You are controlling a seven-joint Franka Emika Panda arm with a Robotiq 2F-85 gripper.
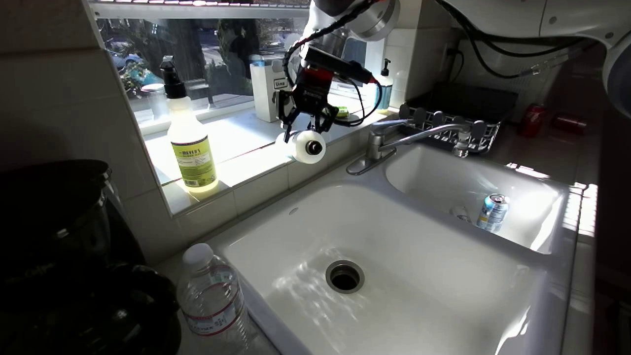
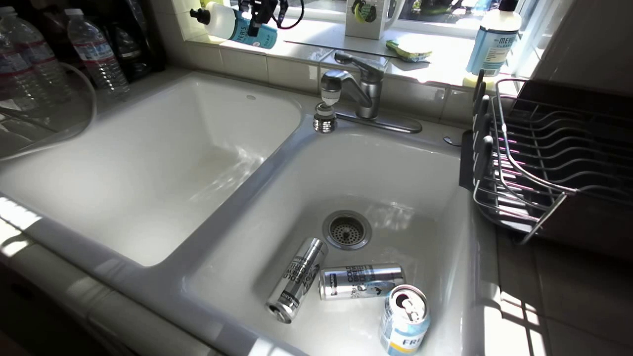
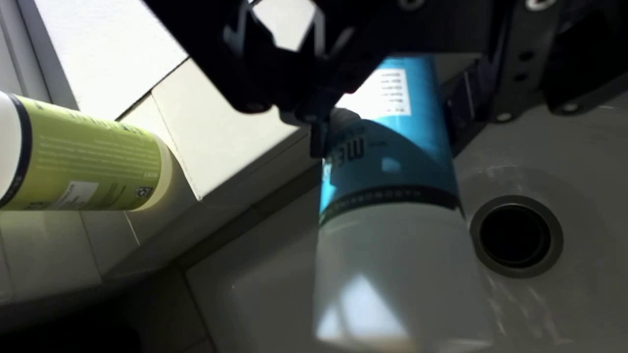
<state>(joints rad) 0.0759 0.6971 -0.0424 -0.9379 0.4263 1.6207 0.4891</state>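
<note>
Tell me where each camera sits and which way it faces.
An exterior view near the water bottle faces along the sink to the rack; arm and gripper show.
An exterior view above the small basin faces the window; part of the gripper shows.
The wrist view, mounted behind the visible fingers, faces the blue bottle and a drain.
Both exterior views share sink, faucet and blue bottle.

Gap between blue bottle (image 3: 397,220) and green bottle (image 3: 91,154); big basin (image 1: 419,256) open from above. Blockers: faucet (image 2: 368,94) at the back, cans (image 2: 363,282) in small basin (image 2: 415,173).
</note>
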